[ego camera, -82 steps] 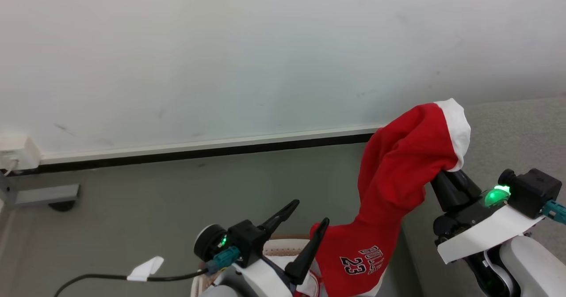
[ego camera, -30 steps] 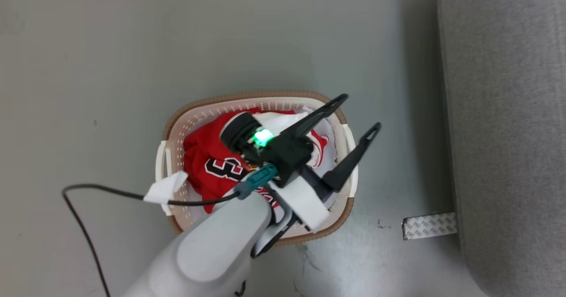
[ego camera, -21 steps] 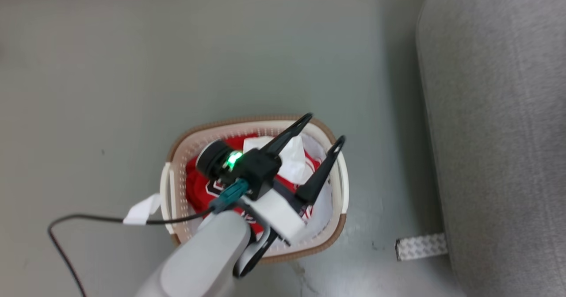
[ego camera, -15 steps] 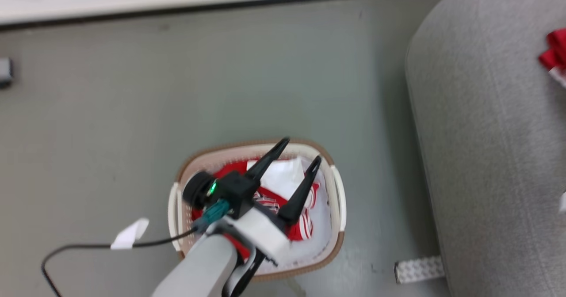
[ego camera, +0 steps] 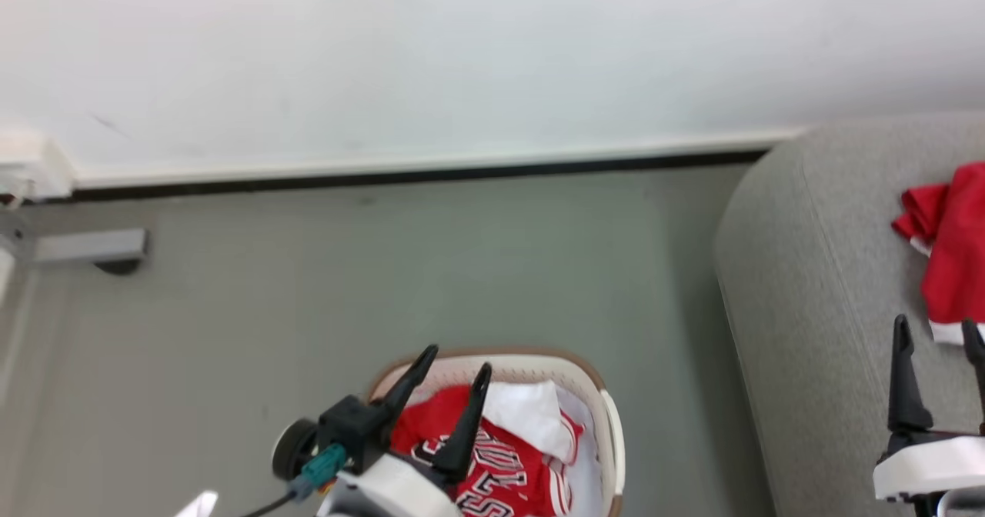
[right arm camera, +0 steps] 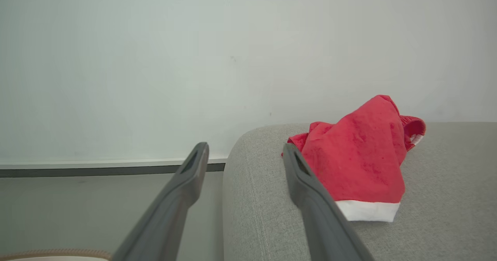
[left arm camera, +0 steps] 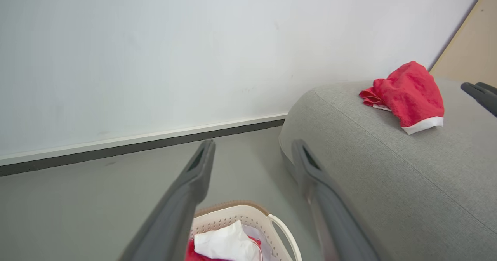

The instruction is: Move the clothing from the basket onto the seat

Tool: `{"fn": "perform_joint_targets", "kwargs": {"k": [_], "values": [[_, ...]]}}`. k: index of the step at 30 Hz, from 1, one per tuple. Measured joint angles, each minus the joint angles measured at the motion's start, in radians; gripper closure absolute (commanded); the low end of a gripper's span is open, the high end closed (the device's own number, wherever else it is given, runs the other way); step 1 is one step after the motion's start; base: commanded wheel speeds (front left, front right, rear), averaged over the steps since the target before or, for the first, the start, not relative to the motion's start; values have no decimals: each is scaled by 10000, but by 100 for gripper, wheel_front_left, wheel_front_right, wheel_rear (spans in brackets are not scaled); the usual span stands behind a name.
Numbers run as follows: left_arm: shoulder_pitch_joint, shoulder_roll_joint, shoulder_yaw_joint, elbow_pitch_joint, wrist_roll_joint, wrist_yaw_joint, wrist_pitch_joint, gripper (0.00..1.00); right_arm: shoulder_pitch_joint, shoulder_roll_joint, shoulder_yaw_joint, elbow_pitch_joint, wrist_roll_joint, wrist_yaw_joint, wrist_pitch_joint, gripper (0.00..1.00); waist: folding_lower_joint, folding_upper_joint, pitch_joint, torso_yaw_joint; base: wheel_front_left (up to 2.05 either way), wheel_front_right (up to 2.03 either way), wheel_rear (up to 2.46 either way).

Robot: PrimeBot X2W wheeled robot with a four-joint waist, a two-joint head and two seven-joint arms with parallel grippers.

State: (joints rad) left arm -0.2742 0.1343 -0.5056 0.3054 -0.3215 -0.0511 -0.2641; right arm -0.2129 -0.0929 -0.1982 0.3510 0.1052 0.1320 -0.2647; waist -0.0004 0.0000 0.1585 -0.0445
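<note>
Partly, the transfer was completed: one red garment with white hem was laid on the light-grey fabric seat. A red lettered jersey and a white piece were left in the oval cream perforated basket. The left tool and right tool were spread, empty.

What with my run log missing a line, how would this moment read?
left gripper open above basket | right gripper open over seat | red shorts on seat | jersey in basket
</note>
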Motion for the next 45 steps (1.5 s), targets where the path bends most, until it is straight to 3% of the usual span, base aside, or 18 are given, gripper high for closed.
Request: {"fn": "perform_joint_targets", "kwargs": {"k": [11,26,38,45], "values": [[1670,-249,1494,-366,826,63,0,0,1476,244,688,-702,-487,0,0,0,0,0,-1411,658,0,0,0],[2656,-675,3256,-936,1611,-113,0,0,1935,408,1674,-779,-407,0,0,0,2,0,-1712,778,0,0,0],[2106,-815,3429,-859,2002,-336,0,0,1518,433,1854,-871,-230,0,0,0,3,0,-903,543,0,0,0],[549,-849,2807,840,2399,-468,0,0,758,433,1866,-1028,-247,0,0,0,5,0,293,112,0,0,0]]}}
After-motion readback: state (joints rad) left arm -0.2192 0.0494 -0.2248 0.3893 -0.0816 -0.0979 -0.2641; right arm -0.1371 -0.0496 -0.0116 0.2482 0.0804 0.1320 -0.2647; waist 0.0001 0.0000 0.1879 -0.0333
